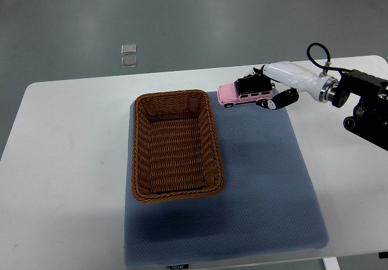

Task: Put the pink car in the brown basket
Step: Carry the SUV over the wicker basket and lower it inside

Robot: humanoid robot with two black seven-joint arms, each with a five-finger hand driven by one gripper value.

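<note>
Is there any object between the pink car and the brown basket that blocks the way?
Nothing visible does. The pink car, with the right hand at it, sits just right of the brown basket at its far corner. Only bare blue mat lies between; the basket's rim must be cleared.

It looks like a robotics lab or test room: a plain white table (73,161) topped with a blue-grey mat (267,179) stands on a bare grey-green floor (182,21), with a robot arm (327,88) reaching over it.
</note>
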